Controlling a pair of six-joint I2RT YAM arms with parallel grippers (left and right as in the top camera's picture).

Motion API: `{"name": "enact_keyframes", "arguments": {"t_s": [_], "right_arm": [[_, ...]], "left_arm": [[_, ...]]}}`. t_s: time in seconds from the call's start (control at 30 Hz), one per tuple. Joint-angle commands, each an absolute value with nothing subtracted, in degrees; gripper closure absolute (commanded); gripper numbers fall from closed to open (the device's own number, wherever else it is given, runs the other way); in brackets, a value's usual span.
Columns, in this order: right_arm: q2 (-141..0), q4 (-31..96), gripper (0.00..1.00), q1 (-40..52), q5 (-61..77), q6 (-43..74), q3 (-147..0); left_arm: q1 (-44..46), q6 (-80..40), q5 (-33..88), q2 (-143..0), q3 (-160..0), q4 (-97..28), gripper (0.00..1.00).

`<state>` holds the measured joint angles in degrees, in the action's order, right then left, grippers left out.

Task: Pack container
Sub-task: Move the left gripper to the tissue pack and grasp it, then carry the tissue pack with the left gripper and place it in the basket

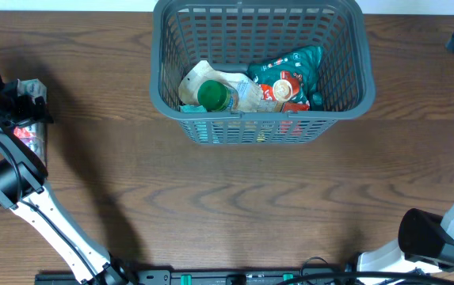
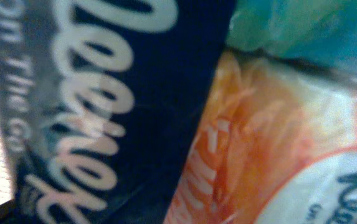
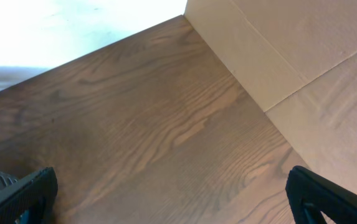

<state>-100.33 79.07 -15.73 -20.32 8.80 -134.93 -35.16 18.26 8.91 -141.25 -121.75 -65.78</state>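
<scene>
Currently on view:

- Container (image 1: 330,115): large grey lattice basket, upright at the far middle of the wooden table (image 1: 234,198), its far rim at the table's back edge.
- Contents, all at the near end of the basket floor: a green-lidded item (image 1: 213,96) on pale wrapping to the left, a red-and-white round lid (image 1: 283,89) to the right of it, and a teal bag (image 1: 302,63) leaning toward the far right corner.
- Left gripper (image 1: 30,136): at the table's far left edge, well apart from the container and about level with its front wall. Something red and white shows at its tip, but the fingers are apart, not closed on it.
- Left wrist view: filled with blurred packaging pressed close to the lens, namely a dark blue packet (image 2: 134,93) with white lettering, an orange pack (image 2: 259,137) beside it and a teal wrapper (image 2: 303,31) above. Just the fingertips show at the bottom corners.
- Right gripper (image 3: 175,194): at the far right corner, out beyond the container's right wall and clear of it. Its 2 fingers (image 3: 32,190) stand wide apart over bare wood, holding nothing.
- Right wrist view also shows a sliver of lattice at the lower left edge and a cardboard wall (image 3: 315,62) along the table's side.
</scene>
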Motion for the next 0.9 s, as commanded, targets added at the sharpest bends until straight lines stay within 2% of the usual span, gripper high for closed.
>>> {"name": "enact_keyframes", "arguments": {"t_s": [0.0,0.17,0.23,0.27,0.3,0.33,0.37,0.43,0.47,0.87], "right_arm": [[-100.3,79.2,0.01,-16.1,-20.5,9.8,-135.0],[-100.3,79.2,0.01,-16.1,-20.5,9.8,-135.0],[-100.3,79.2,0.01,-16.1,-20.5,9.8,-135.0],[-100.3,79.2,0.01,-16.1,-20.5,9.8,-135.0],[-100.3,79.2,0.01,-16.1,-20.5,9.8,-135.0],[-100.3,79.2,0.01,-16.1,-20.5,9.8,-135.0],[-100.3,79.2,0.01,-16.1,-20.5,9.8,-135.0],[-100.3,79.2,0.01,-16.1,-20.5,9.8,-135.0],[-100.3,79.2,0.01,-16.1,-20.5,9.8,-135.0],[-100.3,79.2,0.01,-16.1,-20.5,9.8,-135.0]], "left_arm": [[-35.0,18.6,10.1,-142.0,-120.4,-65.6,0.02],[-34.7,18.6,10.1,-142.0,-118.9,-65.8,0.01],[-34.6,18.6,10.1,-142.0,-118.9,-66.3,0.08],[-34.6,18.6,10.1,-142.0,-118.9,-66.6,0.15],[-34.6,18.6,10.1,-142.0,-118.9,-66.7,0.36],[-34.6,18.6,10.1,-142.0,-118.9,-66.8,0.48],[-34.6,18.6,10.1,-142.0,-118.9,-66.8,0.67],[-34.6,18.6,10.1,-142.0,-118.9,-66.8,0.92],[-34.6,18.3,10.1,-142.0,-118.9,-66.8,0.94],[-34.6,10.1,10.1,-137.8,-121.6,-67.6,0.94]]}}
